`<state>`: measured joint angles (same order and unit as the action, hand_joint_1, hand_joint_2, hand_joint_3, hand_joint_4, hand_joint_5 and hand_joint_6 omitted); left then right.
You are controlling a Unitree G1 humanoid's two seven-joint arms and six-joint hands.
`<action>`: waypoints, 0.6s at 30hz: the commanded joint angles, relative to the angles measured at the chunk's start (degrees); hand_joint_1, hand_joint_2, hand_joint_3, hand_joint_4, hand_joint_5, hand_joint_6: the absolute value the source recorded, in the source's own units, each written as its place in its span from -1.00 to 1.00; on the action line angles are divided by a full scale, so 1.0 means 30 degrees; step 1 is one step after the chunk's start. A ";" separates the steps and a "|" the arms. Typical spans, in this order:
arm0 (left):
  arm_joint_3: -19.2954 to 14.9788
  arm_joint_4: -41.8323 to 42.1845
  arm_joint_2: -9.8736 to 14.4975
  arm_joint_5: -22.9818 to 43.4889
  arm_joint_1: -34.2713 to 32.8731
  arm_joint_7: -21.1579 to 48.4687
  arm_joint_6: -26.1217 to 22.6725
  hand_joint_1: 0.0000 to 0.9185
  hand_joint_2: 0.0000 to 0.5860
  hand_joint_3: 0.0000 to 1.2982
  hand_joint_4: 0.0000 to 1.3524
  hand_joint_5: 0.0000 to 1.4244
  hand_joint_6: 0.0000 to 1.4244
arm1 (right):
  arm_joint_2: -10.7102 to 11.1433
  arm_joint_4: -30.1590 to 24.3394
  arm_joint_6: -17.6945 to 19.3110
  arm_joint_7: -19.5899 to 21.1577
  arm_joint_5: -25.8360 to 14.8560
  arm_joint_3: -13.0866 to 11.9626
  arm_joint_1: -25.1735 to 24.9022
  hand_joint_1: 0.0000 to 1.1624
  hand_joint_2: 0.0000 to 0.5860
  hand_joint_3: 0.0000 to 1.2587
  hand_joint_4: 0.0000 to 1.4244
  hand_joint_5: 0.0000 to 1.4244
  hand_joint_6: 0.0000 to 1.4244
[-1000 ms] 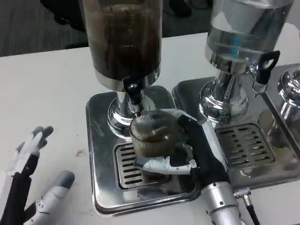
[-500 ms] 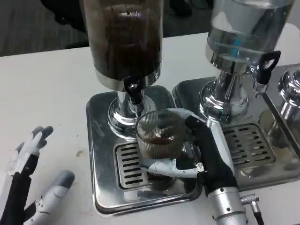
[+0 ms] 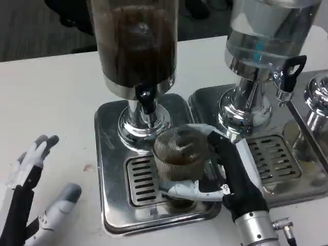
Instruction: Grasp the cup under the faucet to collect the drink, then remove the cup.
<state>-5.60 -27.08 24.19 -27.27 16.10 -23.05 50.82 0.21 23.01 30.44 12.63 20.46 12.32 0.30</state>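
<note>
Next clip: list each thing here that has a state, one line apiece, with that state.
Cup: upright, some dark drink inside, gripped.
Right robot hand: wrapped around the cup.
Left robot hand: fingers spread, holding nothing.
Dark drink dispenser: mostly full.
Its faucet: no stream visible.
Clear dispenser: holds clear liquid.

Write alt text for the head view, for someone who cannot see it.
The robot's right hand grips a ribbed clear cup holding some dark drink, above the drip grate of a steel tray and just below the black faucet of a dark-drink dispenser. The left hand is held open above the white table; a clear-liquid dispenser stands at right.
</note>
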 commanded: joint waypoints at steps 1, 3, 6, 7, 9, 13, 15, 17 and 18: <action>0.0223 0.0049 0.0612 0.0172 -0.0041 0.0915 -0.0209 -1.00 -0.41 -0.90 -1.00 -0.90 -1.00 | -0.0040 -0.1250 0.0122 -0.0038 -0.0366 -0.0128 0.0323 0.88 -0.75 0.37 0.27 0.31 0.74; 0.0308 0.0206 0.0963 0.0073 -0.0155 0.1468 -0.0416 -1.00 -0.41 -0.94 -1.00 -0.93 -1.00 | -0.0057 -0.1506 0.0162 0.0021 -0.0288 -0.0124 0.0325 0.87 -0.75 0.37 0.27 0.31 0.75; 0.0293 0.0635 0.1398 -0.0081 -0.0155 0.2037 -0.0713 -1.00 -0.43 -1.00 -1.00 -0.99 -1.00 | -0.0106 -0.1922 0.0122 0.0031 -0.0367 -0.0177 0.0474 0.86 -0.73 0.37 0.29 0.32 0.75; 0.0265 0.1011 0.1642 -0.0269 -0.0055 0.2255 -0.0905 -1.00 -0.43 -1.00 -1.00 -1.00 -1.00 | -0.0061 -0.2263 0.0113 -0.0046 -0.0461 -0.0209 0.0715 0.86 -0.72 0.37 0.29 0.33 0.75; 0.0165 0.1723 0.2051 -0.0685 0.0201 0.2516 -0.1266 -1.00 -0.43 -1.00 -1.00 -1.00 -1.00 | 0.0009 -0.2794 0.0082 -0.0175 -0.0566 -0.0225 0.1097 0.86 -0.72 0.37 0.29 0.33 0.75; -0.0182 0.3140 0.2433 -0.1032 0.1190 0.2451 -0.1574 -1.00 -0.44 -1.00 -1.00 -1.00 -1.00 | 0.0172 -0.4035 0.0015 -0.0641 -0.0815 -0.0167 0.1941 0.86 -0.72 0.37 0.29 0.33 0.75; -0.0218 0.3623 0.2600 -0.1289 0.1546 0.2506 -0.1717 -1.00 -0.44 -1.00 -1.00 -1.00 -1.00 | 0.0220 -0.4500 -0.0010 -0.0897 -0.0970 -0.0131 0.2241 0.86 -0.72 0.37 0.29 0.33 0.76; -0.0146 0.4080 0.2792 -0.1544 0.1855 0.2720 -0.1993 -1.00 -0.45 -1.00 -1.00 -1.00 -1.00 | 0.0280 -0.4803 -0.0132 -0.1219 -0.1014 -0.0049 0.2381 0.86 -0.72 0.37 0.29 0.33 0.76; -0.0036 0.4384 0.2976 -0.1716 0.2038 0.3038 -0.2237 -1.00 -0.45 -1.00 -1.00 -1.00 -1.00 | 0.0317 -0.4907 -0.0236 -0.1463 -0.1065 0.0027 0.2422 0.86 -0.72 0.38 0.29 0.33 0.76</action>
<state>-5.93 -16.22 31.28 -30.87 20.71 -15.95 45.66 0.98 10.97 29.43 9.55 18.54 11.92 7.65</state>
